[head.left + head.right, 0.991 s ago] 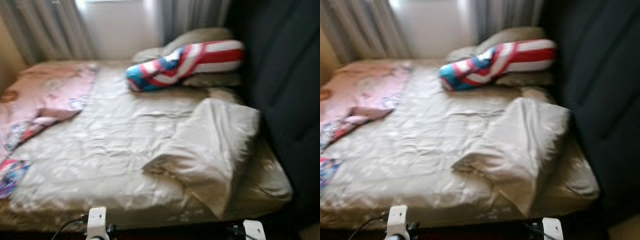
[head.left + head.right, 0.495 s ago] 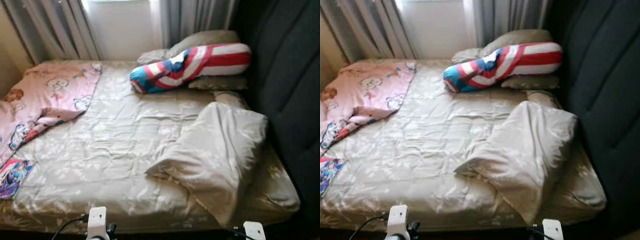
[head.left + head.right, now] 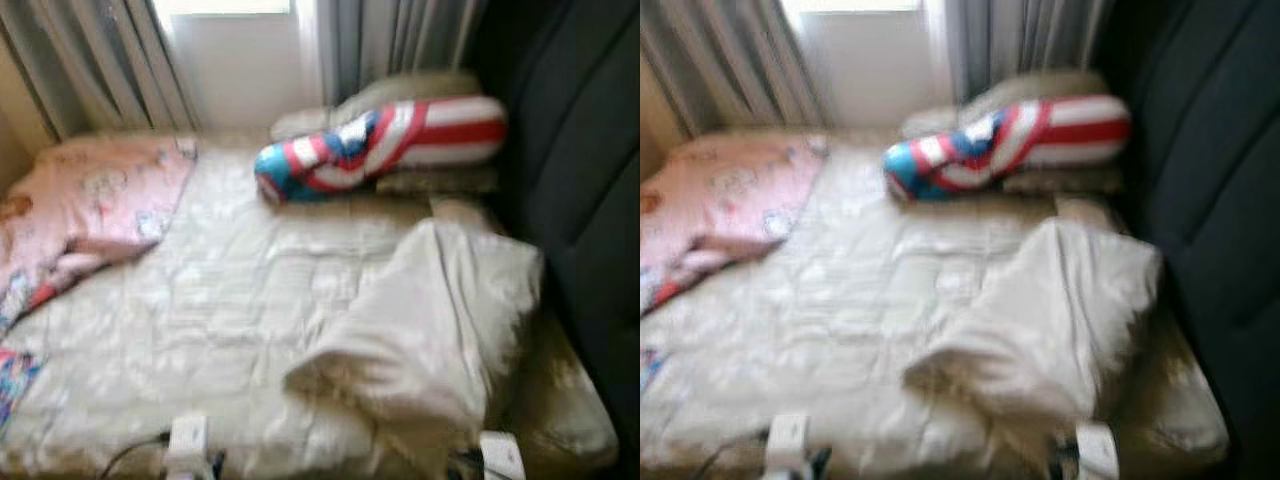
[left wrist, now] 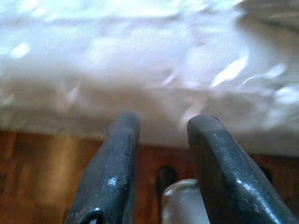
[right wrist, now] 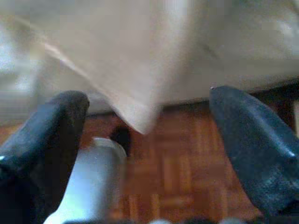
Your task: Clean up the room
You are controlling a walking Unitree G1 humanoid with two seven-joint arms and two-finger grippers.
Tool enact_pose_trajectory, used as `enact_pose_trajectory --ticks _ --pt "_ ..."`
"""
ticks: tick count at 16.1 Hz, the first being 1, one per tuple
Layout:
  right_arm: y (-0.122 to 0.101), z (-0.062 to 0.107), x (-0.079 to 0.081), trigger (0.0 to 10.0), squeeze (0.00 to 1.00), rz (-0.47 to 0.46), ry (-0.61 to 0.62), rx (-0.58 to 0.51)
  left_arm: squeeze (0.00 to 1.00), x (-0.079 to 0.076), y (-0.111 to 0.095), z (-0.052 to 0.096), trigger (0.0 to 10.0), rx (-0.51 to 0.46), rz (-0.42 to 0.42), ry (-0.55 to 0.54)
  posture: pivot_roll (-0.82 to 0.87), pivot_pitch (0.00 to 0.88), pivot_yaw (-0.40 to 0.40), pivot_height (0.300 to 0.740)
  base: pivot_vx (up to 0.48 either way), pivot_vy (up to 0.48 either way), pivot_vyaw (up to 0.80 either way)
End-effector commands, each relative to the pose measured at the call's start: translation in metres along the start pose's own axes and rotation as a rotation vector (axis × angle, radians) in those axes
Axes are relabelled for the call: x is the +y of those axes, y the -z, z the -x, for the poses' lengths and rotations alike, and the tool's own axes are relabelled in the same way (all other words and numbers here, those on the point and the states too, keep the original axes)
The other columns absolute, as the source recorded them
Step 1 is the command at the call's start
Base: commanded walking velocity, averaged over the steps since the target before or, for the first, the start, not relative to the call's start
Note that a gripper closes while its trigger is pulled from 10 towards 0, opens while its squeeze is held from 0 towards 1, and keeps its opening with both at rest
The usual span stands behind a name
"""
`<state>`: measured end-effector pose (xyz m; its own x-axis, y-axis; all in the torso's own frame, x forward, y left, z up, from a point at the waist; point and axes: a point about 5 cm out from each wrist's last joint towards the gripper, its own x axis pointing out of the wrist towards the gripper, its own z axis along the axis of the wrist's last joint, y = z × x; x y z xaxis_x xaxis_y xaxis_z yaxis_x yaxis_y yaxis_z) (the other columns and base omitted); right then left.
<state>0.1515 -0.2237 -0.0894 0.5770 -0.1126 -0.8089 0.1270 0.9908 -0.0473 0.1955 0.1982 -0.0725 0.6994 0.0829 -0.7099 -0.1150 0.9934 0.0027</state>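
Observation:
A bed covered by a beige satin quilt [image 3: 230, 300] lies before me, blurred. A separate beige cover lies on its near right part in a thick heap. A pink patterned blanket [image 3: 90, 200] is rumpled at the far left. A red, white and blue bolster [image 3: 380, 145] rests on beige pillows [image 3: 410, 88] by the window. My left gripper [image 4: 163, 121] is open, low at the quilt's near edge above the wooden floor. My right gripper [image 5: 147, 98] is open wide in front of the hanging point of the heaped cover [image 5: 135, 70], holding nothing.
A dark padded headboard [image 3: 580, 170] runs along the bed's right side. Grey curtains [image 3: 90, 60] flank a bright window behind. A colourful item [image 3: 12, 385] lies at the near left edge. Wooden parquet floor [image 5: 187, 177] lies under the grippers.
The whole picture has shifted down a little and blurred, so the camera has moved. The bedding lies as before.

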Motion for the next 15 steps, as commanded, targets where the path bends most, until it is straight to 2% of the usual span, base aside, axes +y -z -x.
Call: enact_pose_trajectory --ticks 1,5,7,9,12,13,14,15 --pt "0.001 0.0 -0.002 10.0 0.0 -0.007 0.005 0.003 0.0 0.001 -0.003 -0.001 10.0 -0.01 -0.01 0.001 -0.02 0.0 0.0 0.74 0.0 0.0 0.0" --pt "-0.001 0.001 -0.002 10.0 0.0 -0.033 0.009 -0.04 0.0 -0.005 -0.022 -0.003 10.0 -0.118 -0.049 0.057 -0.04 0.0 0.003 0.74 0.0 0.0 0.0" --pt "-0.005 0.003 -0.001 10.0 0.0 -0.084 -0.003 -0.129 0.0 -0.011 -0.049 -0.002 10.0 -0.307 -0.087 0.089 -0.06 0.0 0.003 0.74 0.0 0.0 0.0" --pt "-0.009 0.004 -0.002 10.0 0.0 -0.119 -0.007 -0.187 0.0 -0.012 -0.066 0.002 10.0 -0.43 -0.068 0.085 -0.07 0.0 -0.002 0.74 0.0 0.0 0.0" --pt "-0.01 0.006 -0.003 10.0 0.0 -0.149 0.0 -0.237 0.0 -0.011 -0.084 0.009 10.0 -0.56 -0.049 0.104 -0.07 0.0 -0.004 0.74 0.0 0.0 0.0" --pt "-0.055 0.003 0.007 10.0 0.0 -0.105 -0.001 -0.423 0.0 -0.012 -0.087 0.011 10.0 -0.591 -0.068 0.114 -0.08 0.0 -0.001 0.74 0.0 0.0 0.0" --pt "-0.11 0.008 0.018 10.0 0.0 -0.084 -0.014 -0.643 0.0 -0.01 -0.092 0.015 10.0 -0.627 -0.077 0.113 -0.08 0.0 0.004 0.74 0.0 0.0 0.0" --pt "-0.124 0.011 0.02 10.0 0.0 -0.088 -0.023 -0.707 0.0 -0.007 -0.093 0.017 10.0 -0.641 -0.074 0.107 -0.09 0.0 0.009 0.74 0.0 0.0 0.0"
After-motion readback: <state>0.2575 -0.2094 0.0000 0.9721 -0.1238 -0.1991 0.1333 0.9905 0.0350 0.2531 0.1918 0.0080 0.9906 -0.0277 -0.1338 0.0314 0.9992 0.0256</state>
